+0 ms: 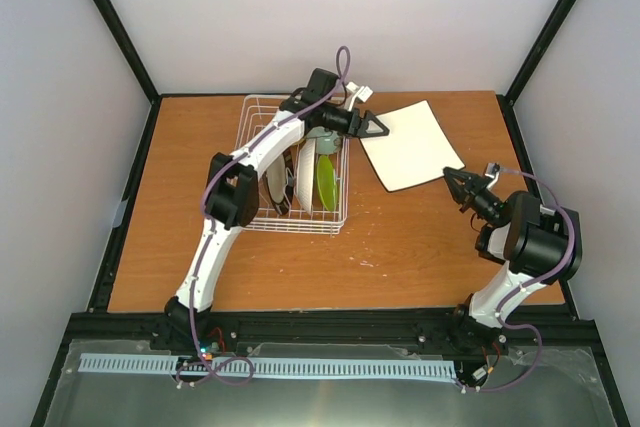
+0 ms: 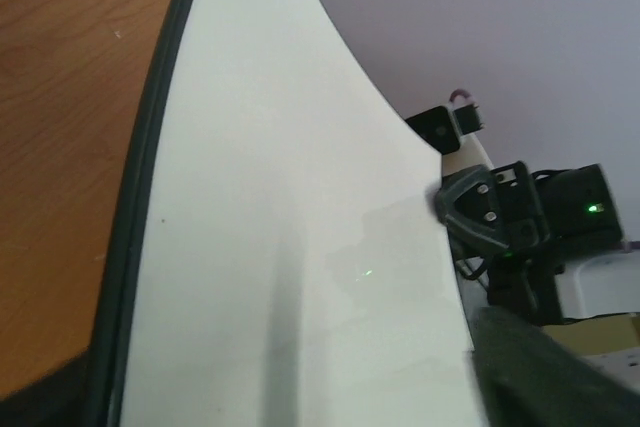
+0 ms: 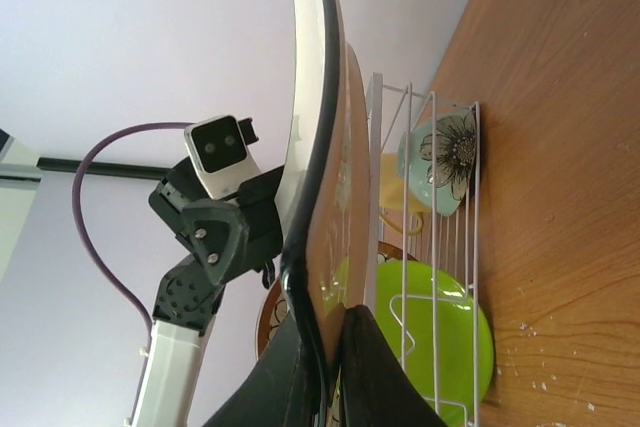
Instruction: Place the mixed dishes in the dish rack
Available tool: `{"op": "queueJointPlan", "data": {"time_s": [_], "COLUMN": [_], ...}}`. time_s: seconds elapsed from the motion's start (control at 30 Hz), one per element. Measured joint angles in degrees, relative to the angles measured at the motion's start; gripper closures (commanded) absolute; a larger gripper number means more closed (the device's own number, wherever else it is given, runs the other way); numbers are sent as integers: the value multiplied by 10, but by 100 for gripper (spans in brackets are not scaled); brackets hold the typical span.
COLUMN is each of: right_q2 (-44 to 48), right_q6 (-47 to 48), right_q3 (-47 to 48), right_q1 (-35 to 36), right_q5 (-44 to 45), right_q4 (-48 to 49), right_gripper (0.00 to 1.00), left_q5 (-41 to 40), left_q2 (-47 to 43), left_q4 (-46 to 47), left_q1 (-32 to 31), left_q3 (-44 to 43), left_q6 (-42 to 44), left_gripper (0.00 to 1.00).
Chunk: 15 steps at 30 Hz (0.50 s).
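A white square plate (image 1: 410, 145) with a dark rim hangs above the table between my two grippers. My right gripper (image 1: 452, 177) is shut on its right corner, and the plate stands edge-on between its fingers in the right wrist view (image 3: 322, 147). My left gripper (image 1: 380, 128) is at the plate's left corner with its jaws spread. The white face (image 2: 290, 247) fills the left wrist view, with one finger (image 2: 550, 372) beside its edge. The white wire dish rack (image 1: 295, 162) holds a lime-green plate (image 1: 326, 183), a white plate (image 1: 306, 177), a patterned plate, a floral pale green cup (image 3: 435, 159) and a yellow mug (image 3: 395, 197).
The left arm (image 1: 240, 182) reaches over the rack from the near left. Black frame posts and grey walls bound the brown table (image 1: 400, 257) at the back and sides. White crumbs lie on the table near the rack's front.
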<state>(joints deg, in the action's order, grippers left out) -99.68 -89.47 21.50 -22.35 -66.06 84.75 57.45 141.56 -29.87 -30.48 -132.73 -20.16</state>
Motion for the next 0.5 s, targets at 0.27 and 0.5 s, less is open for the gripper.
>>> {"op": "queueJointPlan", "data": {"time_s": [0.27,0.5], "right_q2": [3,5], "right_q6": [26,29], "right_q3": [-2,-2], "right_q1": [4,8], "right_q5": [6,10], "right_q4": [9,10], "right_gripper": [97,97], "left_q5": [31,30], "left_q2": [8,6], "left_q4": [38,37], "left_q1": [10,11], "left_q3": [0,4], "left_q6": [-87,-93], "left_gripper": [99,99]}}
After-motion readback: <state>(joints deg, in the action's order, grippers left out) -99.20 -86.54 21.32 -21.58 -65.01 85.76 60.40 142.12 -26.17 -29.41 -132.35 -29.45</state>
